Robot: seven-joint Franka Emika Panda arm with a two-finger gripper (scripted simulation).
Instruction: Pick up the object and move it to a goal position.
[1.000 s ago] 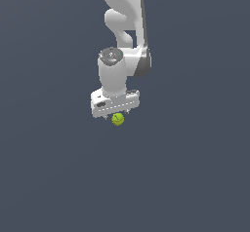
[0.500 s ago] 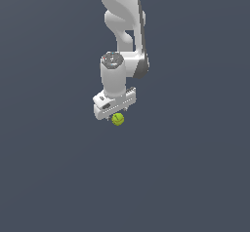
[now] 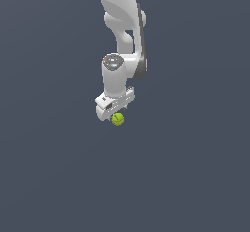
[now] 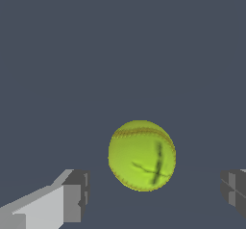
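Now, ball: the yellow-green ball (image 4: 141, 155) with dark seam marks sits just under the gripper (image 3: 115, 112).
Gripper: spread wide, one finger (image 4: 72, 196) on each side of the ball, neither touching it; nothing held.
Hidden: second finger cut off at the wrist view's edge.
Arm: white Panda arm (image 3: 123, 26) rises above the ball.

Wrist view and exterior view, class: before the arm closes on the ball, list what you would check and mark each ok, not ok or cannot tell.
1. Gripper open: ok, both fingers stand apart.
2. Ball between the fingers: ok, gaps on either side.
3. Ball centred in the gap: not ok, nearer one finger.
4. Fingers low enough around the ball: cannot tell.
5. Ball undisturbed, not touched: ok in the wrist view.
6. Goal position visible: not ok, no marker shows.
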